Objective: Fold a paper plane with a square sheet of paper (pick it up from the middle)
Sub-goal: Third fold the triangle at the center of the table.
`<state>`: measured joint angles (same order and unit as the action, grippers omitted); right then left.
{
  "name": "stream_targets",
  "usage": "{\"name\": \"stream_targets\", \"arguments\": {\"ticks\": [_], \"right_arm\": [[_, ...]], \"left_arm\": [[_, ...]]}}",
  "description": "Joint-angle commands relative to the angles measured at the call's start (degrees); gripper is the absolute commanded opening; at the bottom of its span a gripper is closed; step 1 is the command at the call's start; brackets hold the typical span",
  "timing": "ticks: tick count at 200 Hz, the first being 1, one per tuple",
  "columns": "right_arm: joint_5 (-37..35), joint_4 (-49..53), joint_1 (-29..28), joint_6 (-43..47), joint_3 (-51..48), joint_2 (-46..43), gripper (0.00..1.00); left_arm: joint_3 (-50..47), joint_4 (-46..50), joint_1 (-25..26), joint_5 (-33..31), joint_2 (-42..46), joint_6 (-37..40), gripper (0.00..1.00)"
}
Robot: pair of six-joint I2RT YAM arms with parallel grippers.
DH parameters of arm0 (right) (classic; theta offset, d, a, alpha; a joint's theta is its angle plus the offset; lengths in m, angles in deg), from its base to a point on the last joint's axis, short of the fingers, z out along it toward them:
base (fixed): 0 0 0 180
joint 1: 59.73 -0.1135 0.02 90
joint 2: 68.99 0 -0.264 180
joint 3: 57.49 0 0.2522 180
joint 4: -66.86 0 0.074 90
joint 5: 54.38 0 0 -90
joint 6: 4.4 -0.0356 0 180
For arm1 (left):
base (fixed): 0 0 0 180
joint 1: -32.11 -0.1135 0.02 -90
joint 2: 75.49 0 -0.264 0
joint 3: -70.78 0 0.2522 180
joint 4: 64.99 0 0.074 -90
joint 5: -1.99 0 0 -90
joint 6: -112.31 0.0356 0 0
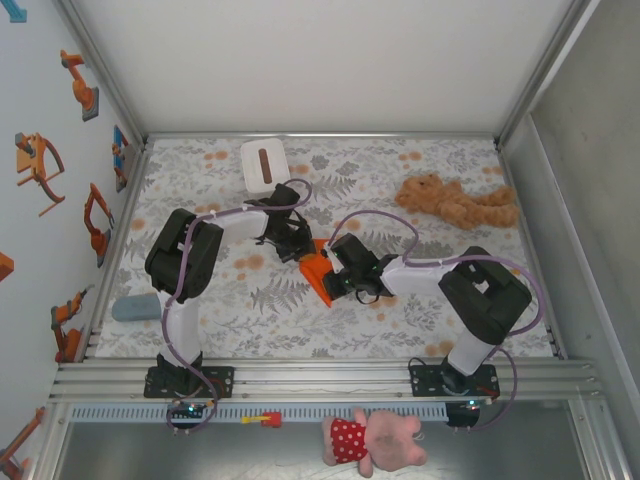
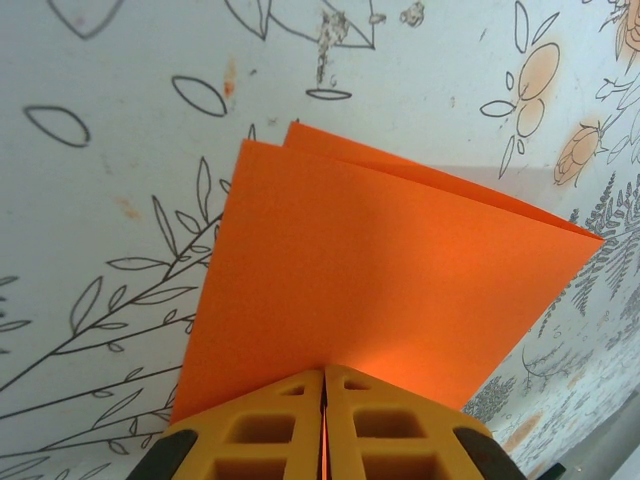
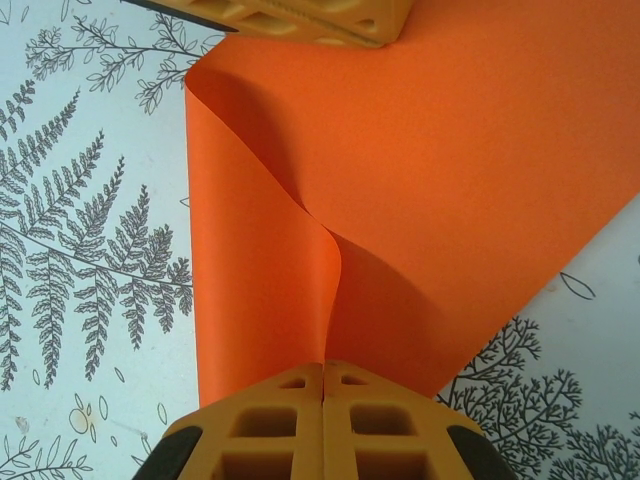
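The square sheet of paper point(image 1: 318, 270) is bright orange and hangs folded over between my two grippers at mid-table. In the left wrist view the sheet point(image 2: 380, 270) shows two layers, their far edges slightly offset, and my left gripper point(image 2: 324, 372) is shut on top of it. In the right wrist view the sheet point(image 3: 460, 190) bulges into a curved ridge running up from my right gripper point(image 3: 323, 365), which is shut on the paper. The left gripper's yellow fingers point(image 3: 300, 15) rest on top of the sheet there. From above, the left gripper point(image 1: 300, 250) and right gripper point(image 1: 336, 276) stand close together.
A white tissue box point(image 1: 264, 163) stands at the back left. A tan plush toy point(image 1: 455, 203) lies at the back right. A blue-grey object point(image 1: 136, 307) rests near the left front edge. A pink plush point(image 1: 375, 440) lies below the front rail. Walls enclose three sides.
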<state>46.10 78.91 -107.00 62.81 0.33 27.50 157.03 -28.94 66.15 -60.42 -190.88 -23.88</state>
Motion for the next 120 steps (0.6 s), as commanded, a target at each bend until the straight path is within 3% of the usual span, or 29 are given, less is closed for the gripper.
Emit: {"name": "stream_targets", "arguments": {"ticks": [1,65,99,120], "right_arm": [[-0.5,2.6,0.3,-1.1,1.4,2.0,0.00],[-0.5,3.8,0.3,-1.9,2.3,2.5,0.00],[-0.4,4.3,0.3,-2.1,2.6,2.6,0.00],[-0.3,4.3,0.3,-2.1,2.8,2.7,0.00]], "left_arm": [[1.0,2.5,-0.2,-0.9,3.5,0.6,0.10],[-9.8,-3.7,-1.0,-4.9,16.8,-5.9,0.25],[-16.2,-9.3,-0.4,-3.4,21.1,-10.6,0.26],[-18.0,-10.9,1.3,-2.8,21.4,-12.3,0.21]]}}
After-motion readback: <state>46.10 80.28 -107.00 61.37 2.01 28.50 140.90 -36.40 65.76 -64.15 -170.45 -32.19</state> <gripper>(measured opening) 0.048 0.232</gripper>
